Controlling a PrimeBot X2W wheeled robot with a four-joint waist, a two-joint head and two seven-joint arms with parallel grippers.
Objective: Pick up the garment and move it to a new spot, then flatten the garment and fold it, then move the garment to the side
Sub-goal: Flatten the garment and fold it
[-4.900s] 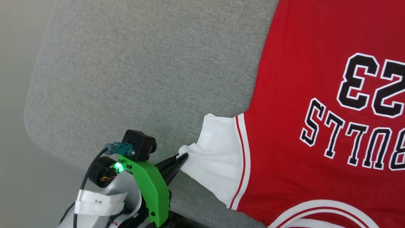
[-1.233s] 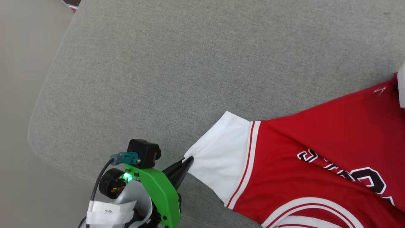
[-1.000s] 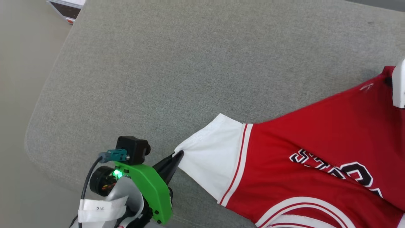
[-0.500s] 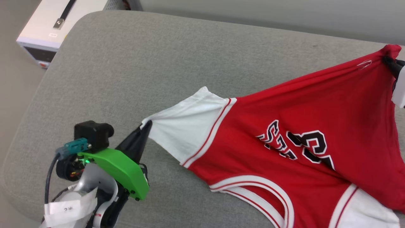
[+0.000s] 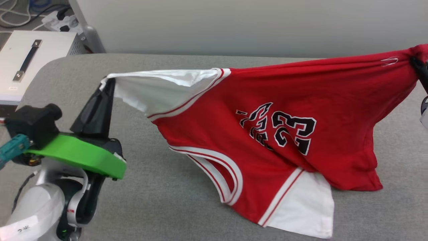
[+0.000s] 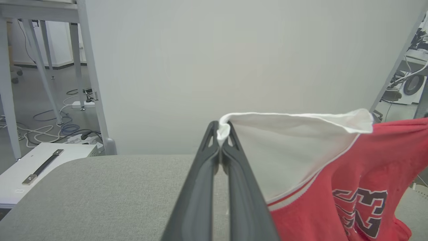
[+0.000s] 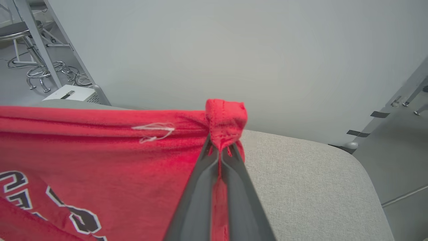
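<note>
Both of my grippers are raised above the grey cushion (image 5: 167,201), and the garment (image 5: 334,87) hangs stretched between them like a curtain. My left gripper (image 5: 106,82) stands over the cushion's left edge with its fingers pointing roughly level, closed tight on the corner of one white sleeve. My right gripper (image 5: 414,62) is at the far right, its fingers closed on a bunched red corner of the hem. The top edge of the shirt runs almost straight from one grip to the other. The lower part sags, and the second white sleeve lies on the cushion toward its front edge.

From the head view I can read the black "23" on the folded front. The left wrist view shows better how the sleeve's rim is pinched between my fingertips, and a white box (image 6: 36,167) beside the cushion's left corner. The right wrist view shows a loose white thread (image 7: 153,131) near the gripped corner and the cushion's rounded right corner.
</note>
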